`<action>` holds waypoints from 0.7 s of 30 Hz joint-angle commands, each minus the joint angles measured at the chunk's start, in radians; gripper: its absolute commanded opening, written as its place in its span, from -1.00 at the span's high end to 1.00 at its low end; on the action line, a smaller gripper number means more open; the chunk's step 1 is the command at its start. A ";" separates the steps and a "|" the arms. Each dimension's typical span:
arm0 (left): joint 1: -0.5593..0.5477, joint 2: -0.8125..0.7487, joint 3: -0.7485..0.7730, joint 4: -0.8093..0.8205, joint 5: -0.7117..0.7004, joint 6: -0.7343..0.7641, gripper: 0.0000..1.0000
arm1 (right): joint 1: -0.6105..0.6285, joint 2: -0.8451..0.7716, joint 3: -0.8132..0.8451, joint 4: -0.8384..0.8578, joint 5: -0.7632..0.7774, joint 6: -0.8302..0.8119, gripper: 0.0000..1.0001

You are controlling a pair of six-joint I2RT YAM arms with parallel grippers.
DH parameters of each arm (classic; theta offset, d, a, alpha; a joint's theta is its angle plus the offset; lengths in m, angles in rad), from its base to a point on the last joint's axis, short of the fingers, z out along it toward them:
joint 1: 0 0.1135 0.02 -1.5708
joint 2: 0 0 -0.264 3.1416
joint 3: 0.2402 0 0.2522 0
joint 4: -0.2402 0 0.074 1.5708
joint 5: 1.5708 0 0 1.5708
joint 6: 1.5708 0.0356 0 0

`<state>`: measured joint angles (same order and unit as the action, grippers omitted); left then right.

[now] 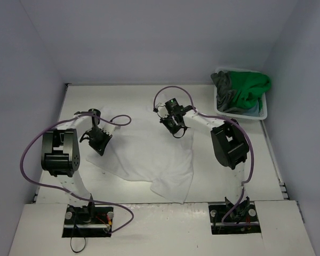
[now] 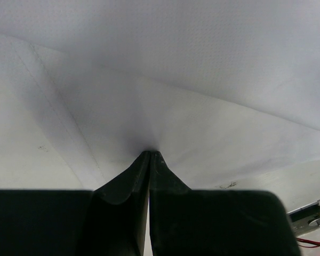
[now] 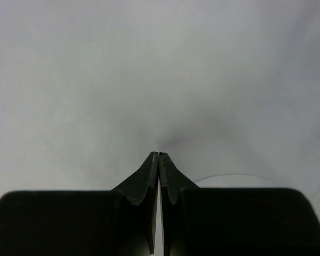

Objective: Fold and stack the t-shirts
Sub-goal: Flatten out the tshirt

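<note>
A white t-shirt lies spread and rumpled across the middle of the table. My left gripper is at its left edge, shut on a pinch of the white cloth, which creases toward the tips. At the shirt's upper right edge, my right gripper is also shut, its tips pressed into the white cloth, which dimples around them. A bright green t-shirt, a dark grey one and a bit of a light blue-grey one are piled in the basket.
The white plastic laundry basket stands at the back right corner of the table. Pale walls close in the table on the left, back and right. Purple cables loop from both arms over the table.
</note>
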<state>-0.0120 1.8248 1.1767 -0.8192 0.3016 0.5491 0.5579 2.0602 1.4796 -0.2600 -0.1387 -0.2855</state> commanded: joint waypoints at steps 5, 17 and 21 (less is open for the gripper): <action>0.007 0.011 -0.081 0.041 -0.053 0.015 1.00 | -0.032 0.035 -0.010 0.097 -0.025 -0.046 1.00; 0.090 0.008 -0.106 -0.001 -0.108 0.018 1.00 | -0.190 0.114 0.013 0.105 -0.035 -0.053 1.00; 0.106 -0.007 -0.109 -0.021 -0.133 0.015 1.00 | -0.196 0.086 -0.018 0.108 -0.029 -0.060 1.00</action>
<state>0.0692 1.7855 1.1233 -0.8101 0.2665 0.5457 0.3634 2.1410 1.5055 -0.0986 -0.2089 -0.3191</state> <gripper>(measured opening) 0.001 0.001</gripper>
